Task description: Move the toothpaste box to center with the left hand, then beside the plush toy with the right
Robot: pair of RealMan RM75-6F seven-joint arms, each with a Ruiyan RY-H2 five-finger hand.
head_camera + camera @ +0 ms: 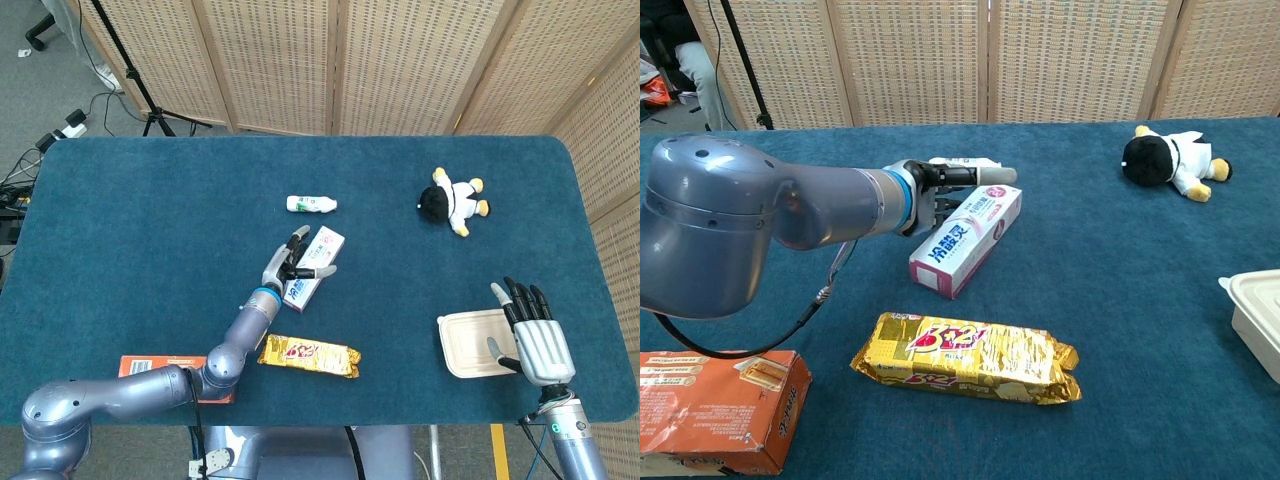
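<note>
Head view: left hand [293, 258] pushes the white-and-pink rectangular toothpaste box [313, 266] from its left side, fingers over the top. Box lies near table centre, just below the small white plastic bottle [311, 204], well left of the black-and-white plush toy [453, 199]. Right hand [530, 333] holds nothing, fingers straight and apart, hovering over the white square food container [473, 343], far right of the box.

Chest view: left hand [945, 190] pushes the box [967, 238], angled, just above the gold foil snack packet [965, 357]. Orange cardboard carton [715, 408] sits lower left of the box.
</note>
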